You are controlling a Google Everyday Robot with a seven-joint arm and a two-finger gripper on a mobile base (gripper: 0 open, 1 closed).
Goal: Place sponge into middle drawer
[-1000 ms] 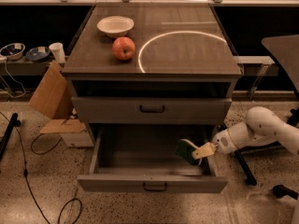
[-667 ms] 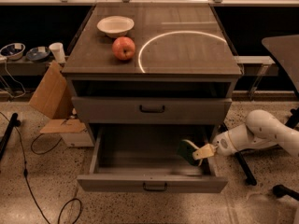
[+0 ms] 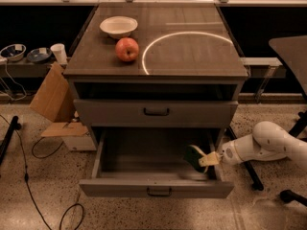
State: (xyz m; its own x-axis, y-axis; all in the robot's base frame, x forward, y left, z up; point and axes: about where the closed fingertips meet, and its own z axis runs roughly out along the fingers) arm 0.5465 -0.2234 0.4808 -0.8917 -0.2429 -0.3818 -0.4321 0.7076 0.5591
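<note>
The middle drawer [image 3: 156,188] is pulled open; it is the lower of the cabinet's two grey drawers. The white arm reaches in from the right over the drawer's right side. My gripper [image 3: 205,160] is inside the drawer near its right front corner. It is shut on the sponge [image 3: 194,156], which is dark green with a pale yellow layer. The sponge is tilted and sits just above the drawer floor. The closed grey drawer [image 3: 156,112] sits above the open one.
A red apple [image 3: 127,49] and a white bowl [image 3: 118,26] stand on the cabinet top [image 3: 192,51]. Cardboard [image 3: 50,99] leans at the cabinet's left. A cup [image 3: 59,53] and bowls sit on a low shelf at the left. A dark table [image 3: 292,49] and its legs stand at the right.
My gripper and the sponge have sunk slightly lower inside the open drawer. Nothing else has moved.
</note>
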